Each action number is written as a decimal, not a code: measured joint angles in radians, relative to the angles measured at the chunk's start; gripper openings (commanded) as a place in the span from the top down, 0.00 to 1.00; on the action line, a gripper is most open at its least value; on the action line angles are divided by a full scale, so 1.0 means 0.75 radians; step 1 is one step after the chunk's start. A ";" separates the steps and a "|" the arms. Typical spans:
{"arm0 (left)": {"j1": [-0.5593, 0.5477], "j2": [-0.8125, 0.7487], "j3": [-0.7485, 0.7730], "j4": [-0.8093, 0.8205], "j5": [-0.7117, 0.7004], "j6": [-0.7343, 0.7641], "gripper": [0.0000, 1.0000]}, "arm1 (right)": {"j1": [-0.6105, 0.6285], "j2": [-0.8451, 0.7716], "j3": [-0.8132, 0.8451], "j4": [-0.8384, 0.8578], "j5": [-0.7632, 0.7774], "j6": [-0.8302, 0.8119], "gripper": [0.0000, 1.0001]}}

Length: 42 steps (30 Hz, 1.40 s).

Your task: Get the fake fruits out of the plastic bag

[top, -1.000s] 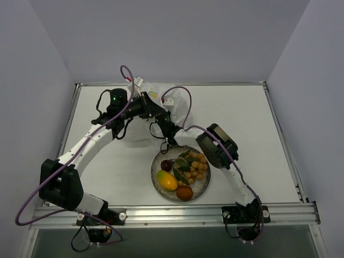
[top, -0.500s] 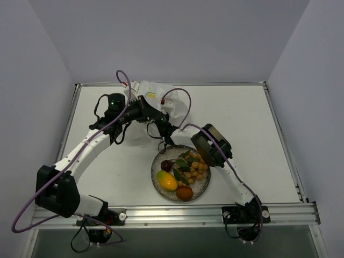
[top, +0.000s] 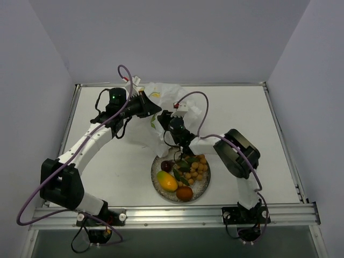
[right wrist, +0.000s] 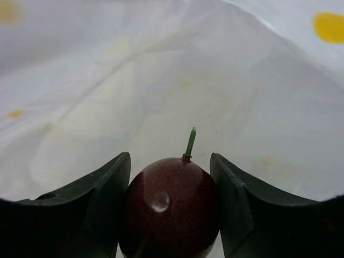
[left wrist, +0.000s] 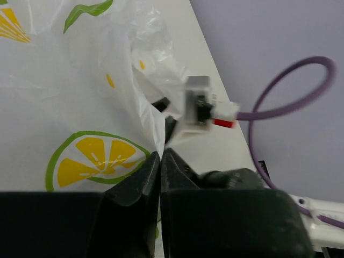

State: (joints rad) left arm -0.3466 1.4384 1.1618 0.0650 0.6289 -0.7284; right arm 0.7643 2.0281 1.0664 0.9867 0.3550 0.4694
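Note:
The plastic bag (top: pixel 156 126), white with yellow citrus prints, lies at the back of the table; it fills the left wrist view (left wrist: pixel 80 91). My left gripper (top: pixel 155 109) is shut on the bag's edge (left wrist: pixel 160 155) and holds it up. My right gripper (top: pixel 167 122) reaches into the bag and is shut on a dark maroon ball (right wrist: pixel 171 212) with a green stem (right wrist: pixel 171 161). On the speckled plate (top: pixel 204 186) lie the other maroon ball (top: pixel 166 165), the mango (top: pixel 167 180), the orange ball (top: pixel 184 192) and the berry bunch (top: pixel 195 166).
The plate sits just in front of the bag, near the table's front rail (top: pixel 172 212). Purple cables (top: pixel 196 107) loop over both arms. Grey walls close in the table on three sides.
My right gripper has moved up and slightly right into the bag, and its elbow has swung out to the right. My left gripper has shifted slightly with the bag's edge.

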 measured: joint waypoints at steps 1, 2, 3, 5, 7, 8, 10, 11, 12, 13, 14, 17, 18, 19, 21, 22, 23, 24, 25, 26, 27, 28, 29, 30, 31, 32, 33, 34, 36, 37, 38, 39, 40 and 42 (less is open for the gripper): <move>0.005 0.015 0.020 -0.010 0.001 0.010 0.98 | 0.000 -0.055 -0.039 0.024 -0.014 -0.008 0.80; 0.011 0.029 0.036 -0.017 0.002 0.019 0.98 | 0.000 -0.107 -0.077 0.054 -0.027 -0.015 0.80; 0.016 0.039 0.045 -0.024 0.002 0.026 0.97 | 0.001 -0.157 -0.117 0.082 -0.037 -0.020 0.80; 0.025 0.053 0.060 -0.040 0.004 0.042 0.98 | 0.001 -0.245 -0.187 0.123 -0.053 -0.025 0.80; 0.032 0.074 0.084 -0.061 0.004 0.058 0.98 | 0.001 -0.314 -0.247 0.148 -0.074 -0.026 0.80; 0.036 0.086 0.101 -0.072 0.004 0.065 0.98 | 0.001 -0.347 -0.273 0.151 -0.082 -0.027 0.80; 0.037 0.113 0.143 -0.096 0.004 0.080 0.98 | 0.004 -0.408 -0.328 0.152 -0.097 -0.031 0.80; 0.037 0.125 0.164 -0.106 0.004 0.087 0.98 | 0.007 -0.443 -0.357 0.149 -0.101 -0.031 0.80; 0.037 0.136 0.185 -0.114 0.004 0.094 0.98 | 0.013 -0.480 -0.384 0.139 -0.106 -0.031 0.80; 0.037 0.149 0.204 -0.117 0.004 0.100 0.98 | 0.016 -0.520 -0.410 0.132 -0.110 -0.031 0.80; 0.037 0.162 0.227 -0.118 0.004 0.104 0.98 | 0.023 -0.565 -0.437 0.123 -0.108 -0.031 0.80; 0.037 0.212 0.298 -0.119 0.009 0.110 0.98 | 0.077 -0.735 -0.522 0.071 -0.086 -0.037 0.80; 0.037 0.229 0.314 -0.113 0.014 0.110 0.98 | 0.105 -0.792 -0.548 0.049 -0.076 -0.041 0.80; 0.037 0.246 0.323 -0.103 0.020 0.109 0.98 | 0.139 -0.851 -0.573 0.026 -0.063 -0.046 0.79; 0.037 0.280 0.333 -0.088 0.035 0.109 0.98 | 0.224 -0.962 -0.613 -0.038 -0.024 -0.067 0.79; 0.037 0.296 0.336 -0.084 0.041 0.108 0.98 | 0.267 -1.010 -0.627 -0.069 -0.009 -0.075 0.78; 0.037 0.310 0.338 -0.082 0.047 0.108 0.98 | 0.310 -1.051 -0.639 -0.099 0.005 -0.083 0.78; 0.037 0.320 0.338 -0.082 0.050 0.108 0.98 | 0.351 -1.089 -0.658 -0.131 0.016 -0.091 0.78; 0.037 0.328 0.338 -0.086 0.053 0.109 0.98 | 0.390 -1.127 -0.681 -0.163 0.035 -0.094 0.78; 0.037 0.332 0.338 -0.089 0.054 0.109 0.98 | 0.425 -1.162 -0.704 -0.199 0.053 -0.095 0.78; 0.037 0.332 0.338 -0.092 0.054 0.110 0.98 | 0.460 -1.194 -0.731 -0.241 0.071 -0.094 0.78; 0.037 0.331 0.338 -0.090 0.054 0.114 0.98 | 0.494 -1.224 -0.762 -0.277 0.090 -0.092 0.78; 0.037 0.330 0.338 -0.088 0.054 0.117 0.98 | 0.521 -1.251 -0.793 -0.316 0.107 -0.087 0.78; 0.036 0.329 0.338 -0.087 0.054 0.120 0.98 | 0.549 -1.272 -0.821 -0.361 0.121 -0.078 0.78; 0.034 0.329 0.338 -0.087 0.054 0.123 0.98 | 0.578 -1.289 -0.849 -0.409 0.143 -0.067 0.77; 0.033 0.329 0.338 -0.087 0.054 0.125 0.98 | 0.602 -1.300 -0.868 -0.453 0.161 -0.058 0.77; 0.032 0.329 0.338 -0.086 0.054 0.125 0.98 | 0.624 -1.306 -0.881 -0.497 0.179 -0.051 0.77; 0.026 0.329 0.338 -0.085 0.054 0.126 0.98 | 0.646 -1.310 -0.890 -0.539 0.198 -0.041 0.77; 0.024 0.328 0.336 -0.083 0.054 0.130 0.98 | 0.696 -1.314 -0.895 -0.607 0.229 -0.031 0.76; 0.022 0.326 0.333 -0.082 0.054 0.131 0.98 | 0.718 -1.315 -0.895 -0.628 0.244 -0.027 0.75; 0.019 0.323 0.329 -0.081 0.053 0.132 0.98 | 0.737 -1.314 -0.895 -0.647 0.257 -0.023 0.75; 0.018 0.321 0.323 -0.080 0.053 0.133 0.98 | 0.756 -1.312 -0.895 -0.664 0.270 -0.019 0.75; 0.018 0.318 0.316 -0.079 0.053 0.135 0.98 | 0.773 -1.305 -0.895 -0.676 0.285 -0.016 0.74; 0.015 0.312 0.302 -0.083 0.052 0.144 0.98 | 0.802 -1.269 -0.888 -0.694 0.325 -0.008 0.69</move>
State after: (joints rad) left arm -0.3351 1.6726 1.3884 0.0025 0.6682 -0.6205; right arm 1.3659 1.0767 0.4007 0.4664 0.5983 0.4637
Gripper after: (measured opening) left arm 0.026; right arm 0.537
